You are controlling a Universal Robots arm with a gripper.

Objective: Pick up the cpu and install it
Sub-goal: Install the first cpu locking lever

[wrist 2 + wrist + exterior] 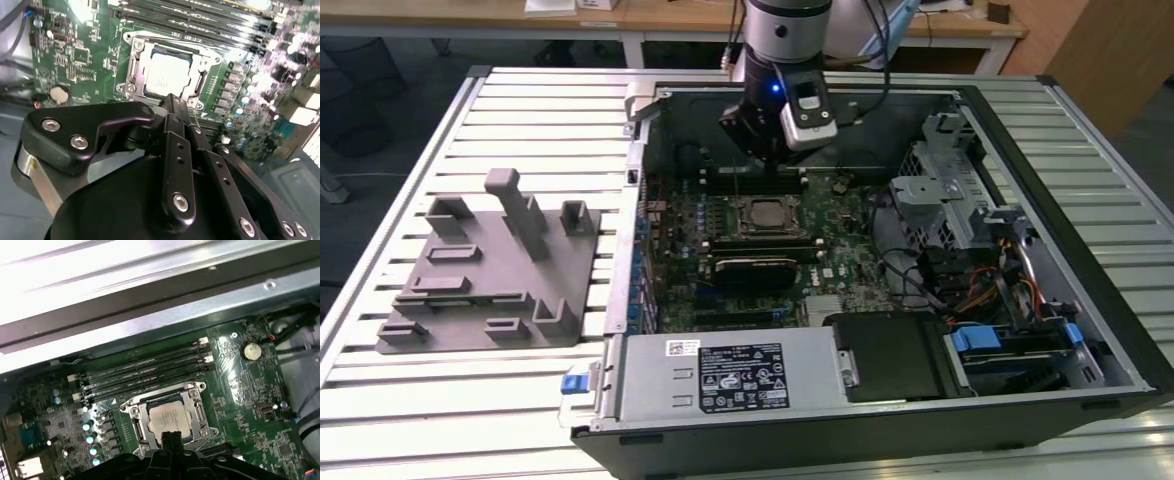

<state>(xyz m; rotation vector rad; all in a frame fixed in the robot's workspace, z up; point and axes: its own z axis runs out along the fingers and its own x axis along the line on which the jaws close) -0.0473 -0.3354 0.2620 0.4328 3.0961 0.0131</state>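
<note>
Already the cpu (167, 75) lies flat in the motherboard socket (206, 61), so the placing looks done; the claw (172, 99), pressed together and empty, hangs just above it.

A slatted metal table (454, 420) stands before wooden desks (680, 15).

From my station, the cpu (167, 75) has a pale, satin metal top. The socket frame (131, 70) around it is bright bare metal, and the motherboard (75, 60) is glossy green. The end effector (172, 102) looks smooth matt black, with shiny steel screws (181, 201). The table (520, 110) is ribbed bare metal, and the fixture block (494, 270) is dull grey plastic.
</note>
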